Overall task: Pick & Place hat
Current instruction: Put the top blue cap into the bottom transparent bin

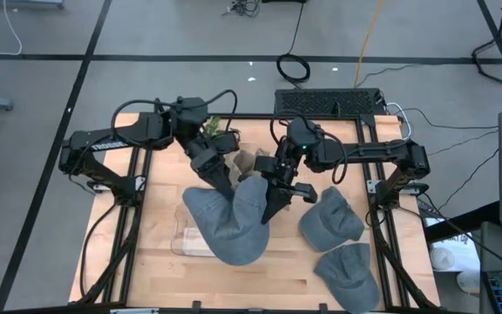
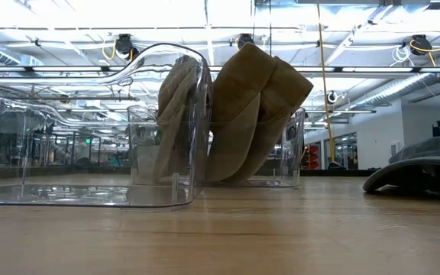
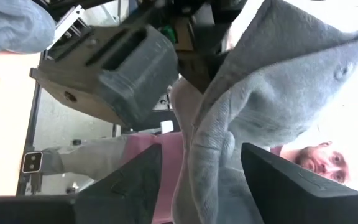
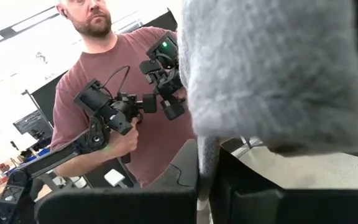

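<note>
Grey hat (image 1: 229, 222): lifted mid-table, pinched at its top edge by the right gripper, the left gripper (image 1: 225, 185) part open around it, draping over a clear tray (image 1: 179, 234). Two grey caps (image 1: 331, 218) lie beside. Tan hats (image 2: 250, 111) fill a clear bin (image 2: 166, 114). Person (image 4: 114, 81) partly hidden behind fabric.

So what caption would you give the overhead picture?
The right tool holds one grey hat up, the left open around it; two more hats alongside.

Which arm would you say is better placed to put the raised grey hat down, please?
Probably the right: only the right gripper pinches the grey hat, the left still part open around it. The right arm looks better placed.
</note>
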You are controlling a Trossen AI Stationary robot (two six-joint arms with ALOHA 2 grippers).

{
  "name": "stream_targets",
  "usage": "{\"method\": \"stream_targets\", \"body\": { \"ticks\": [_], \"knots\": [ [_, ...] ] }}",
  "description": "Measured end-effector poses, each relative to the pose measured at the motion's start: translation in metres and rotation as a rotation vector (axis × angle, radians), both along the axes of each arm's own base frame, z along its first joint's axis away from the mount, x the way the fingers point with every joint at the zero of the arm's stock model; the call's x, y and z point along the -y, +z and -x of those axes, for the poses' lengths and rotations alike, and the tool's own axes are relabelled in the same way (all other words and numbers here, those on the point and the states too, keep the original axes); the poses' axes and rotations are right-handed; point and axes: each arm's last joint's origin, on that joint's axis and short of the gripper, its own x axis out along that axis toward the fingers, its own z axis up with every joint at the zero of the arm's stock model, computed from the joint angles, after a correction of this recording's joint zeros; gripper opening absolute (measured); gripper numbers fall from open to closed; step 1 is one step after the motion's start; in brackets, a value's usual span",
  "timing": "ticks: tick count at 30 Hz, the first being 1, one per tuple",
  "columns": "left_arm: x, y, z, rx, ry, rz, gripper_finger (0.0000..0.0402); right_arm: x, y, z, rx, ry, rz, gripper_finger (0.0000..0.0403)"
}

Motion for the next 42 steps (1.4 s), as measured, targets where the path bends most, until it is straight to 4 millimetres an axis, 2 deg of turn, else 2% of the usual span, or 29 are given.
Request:
{"method": "stream_targets", "body": {
  "ticks": [3,6,10,14,16,23,29,36,42],
  "knots": [
    [0.0,0.0,0.0,-0.004,0.008,0.002,0.0224,0.0,0.0,0.0,0.004,-0.002,0.002,0.0],
    [-0.001,0.0,0.0,-0.012,0.01,0.008,0.0196,0.0,0.0,0.0,0.005,-0.002,0.002,0.0],
    [0.0,0.0,0.0,-0.008,0.009,0.005,0.013,0.0,0.0,0.0,0.005,-0.003,0.002,0.0],
    [-0.001,0.0,0.0,0.003,0.007,-0.004,0.0046,0.0,0.001,0.0,0.023,-0.005,0.003,0.0],
    [-0.003,0.0,0.001,0.016,-0.01,-0.008,0.0021,0.001,0.001,0.0,0.028,-0.005,0.003,0.0],
    [-0.011,0.009,0.001,0.104,-0.011,-0.009,0.0023,0.002,-0.001,0.0,0.003,-0.004,0.005,0.0002],
    [-0.016,0.019,0.01,0.175,-0.007,-0.021,0.0021,0.007,-0.001,-0.001,0.003,-0.017,0.005,0.0017],
    [-0.024,0.025,0.019,0.195,0.005,-0.025,0.0021,0.031,-0.001,0.0,-0.075,-0.041,-0.017,0.0024],
    [-0.035,0.035,0.036,0.236,0.043,-0.042,0.0021,0.052,0.01,0.013,-0.026,-0.079,0.002,0.0063]
  ]
}}
